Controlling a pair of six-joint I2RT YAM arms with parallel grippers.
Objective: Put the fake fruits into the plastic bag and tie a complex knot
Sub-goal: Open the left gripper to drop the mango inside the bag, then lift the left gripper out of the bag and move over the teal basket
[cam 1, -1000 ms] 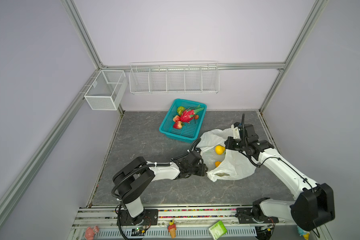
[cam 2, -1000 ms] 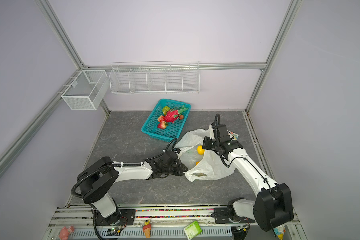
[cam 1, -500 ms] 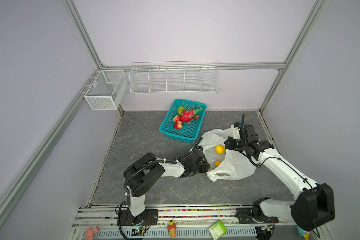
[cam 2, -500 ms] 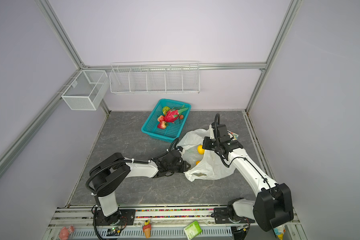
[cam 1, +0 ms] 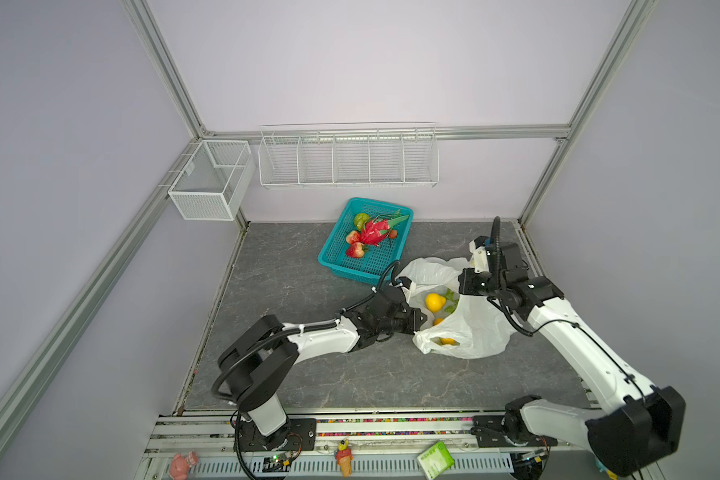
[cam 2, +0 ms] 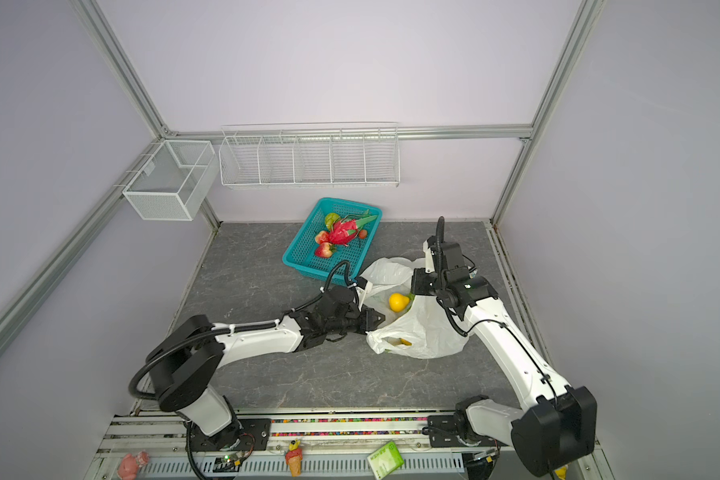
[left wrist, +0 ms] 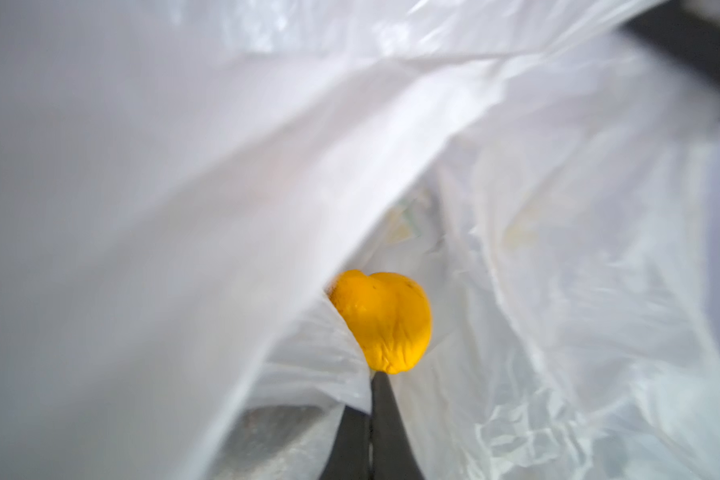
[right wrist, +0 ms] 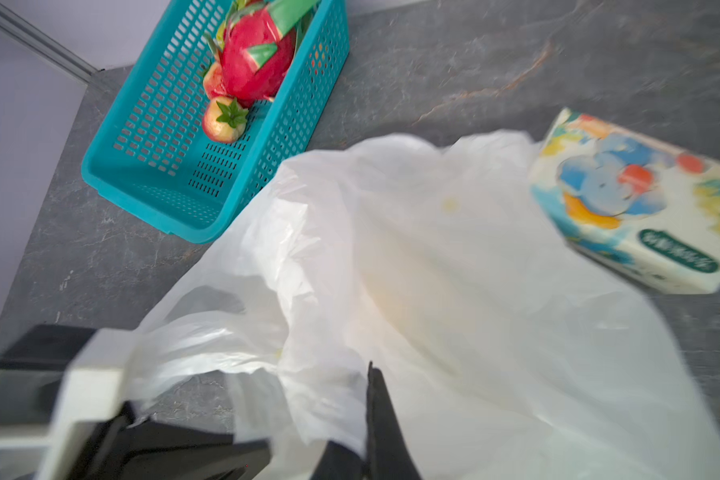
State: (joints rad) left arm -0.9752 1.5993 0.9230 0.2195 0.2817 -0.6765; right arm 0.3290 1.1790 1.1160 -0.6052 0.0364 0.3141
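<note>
Thin translucent white plastic bag (cam 1: 479, 328) sits crumpled right of centre in both top views, just lower right of the teal perforated plastic basket (cam 1: 337, 266); mouth gaping, glossy yellow lemon (cam 1: 432, 301) showing inside; left gripper (cam 1: 420, 322) pinched tight on the bag's left rim; right gripper (cam 1: 464, 286) clamped on its upper-right rim.

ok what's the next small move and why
Likely draw the left gripper back to widen the mouth of the plastic bag: that gripper is shut at the near rim, the right gripper shut on the far rim, and the dragon fruit waits in the basket.
</note>
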